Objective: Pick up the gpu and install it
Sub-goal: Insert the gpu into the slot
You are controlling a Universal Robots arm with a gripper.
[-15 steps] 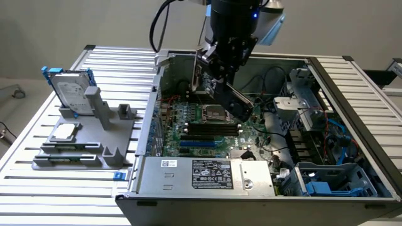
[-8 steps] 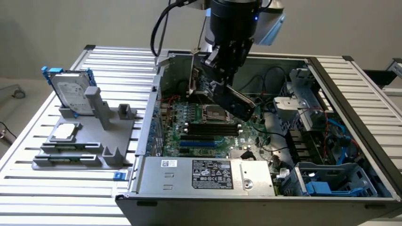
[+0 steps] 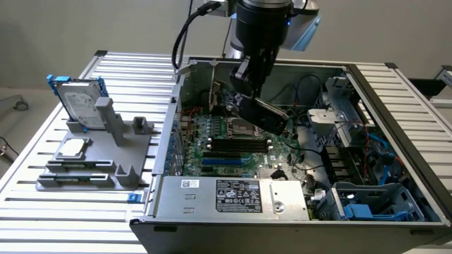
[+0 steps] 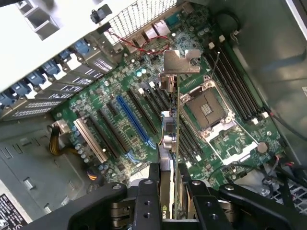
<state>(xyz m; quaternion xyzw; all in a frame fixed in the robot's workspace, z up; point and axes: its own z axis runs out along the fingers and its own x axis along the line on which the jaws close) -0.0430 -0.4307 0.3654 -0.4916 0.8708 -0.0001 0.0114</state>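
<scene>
Your hand (image 4: 170, 187) pinches the thin green-and-black gpu card with silver end bracket (image 4: 172, 127), edge-on above the green motherboard (image 4: 230, 139); likely so its connector can face a slot.

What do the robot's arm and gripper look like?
The arm is a thick black cylinder with a small blue light and a grey housing beside it. A black cable loops off its side. The gripper is black, built of jointed links, and its fingers are flat black bars with round bolts.
</scene>
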